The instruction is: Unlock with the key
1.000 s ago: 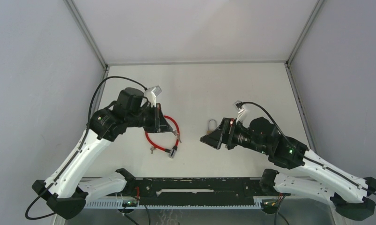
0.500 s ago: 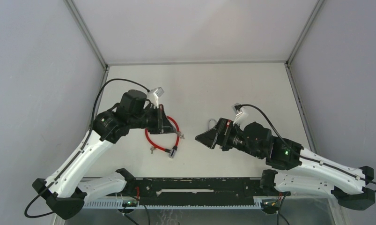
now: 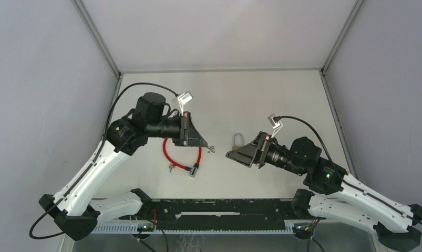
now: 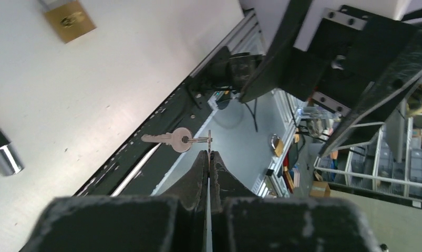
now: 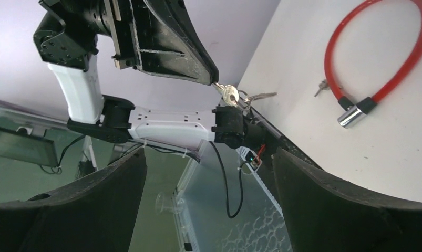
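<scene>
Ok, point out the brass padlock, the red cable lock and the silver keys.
brass padlock [image 4: 69, 20], left wrist view, its body.
red cable lock [image 5: 350, 116], right wrist view, its metal end.
silver keys [image 4: 181, 140], left wrist view, one key's round head.

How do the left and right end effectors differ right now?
The left end effector is shut, pinching the keys; the right end effector is wide open and empty. In the top view the left one is over the red cable lock, the right one beside the padlock. Both point inward, toward each other.
</scene>
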